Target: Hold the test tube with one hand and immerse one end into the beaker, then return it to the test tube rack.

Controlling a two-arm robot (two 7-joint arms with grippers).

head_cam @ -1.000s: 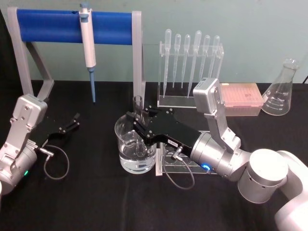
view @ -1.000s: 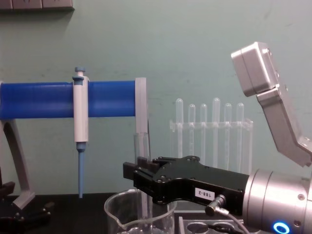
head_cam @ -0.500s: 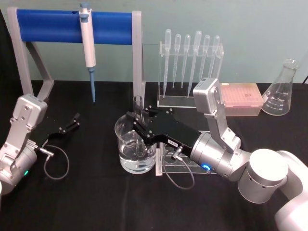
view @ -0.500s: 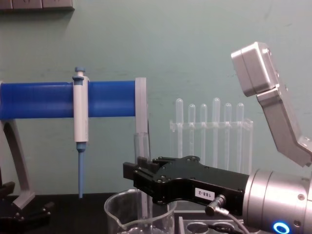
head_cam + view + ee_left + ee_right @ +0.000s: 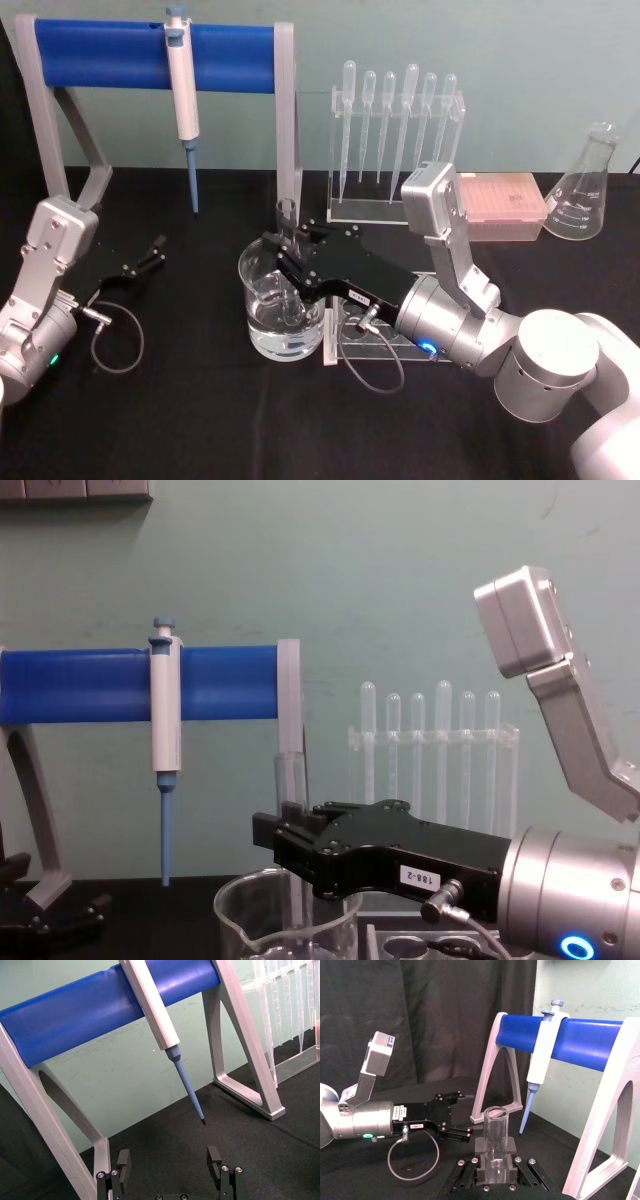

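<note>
Black cloth covers the table (image 5: 200, 420), and a pale green wall stands behind it. A beaker (image 5: 282, 318) holding clear liquid sits near the middle of the table. The right gripper (image 5: 287, 258) hangs above the beaker, its fingers clenched on the test tube (image 5: 286, 212). The tube stands upright, with its open rim above the jaws and its lower end below the beaker's rim, inside the glass. Whether the end reaches the liquid cannot be told. A clear test tube rack (image 5: 372, 338) lies just beside the beaker, on its right, under the right arm.

The left gripper (image 5: 152, 253) rests on the table near the left edge, with its fingers released and apart. Along the far edge stand a blue-barred stand (image 5: 100, 42) carrying a pipettor (image 5: 181, 95), a clear holder of pipettes (image 5: 396, 125), and a conical flask (image 5: 582, 188) at the far right corner.
</note>
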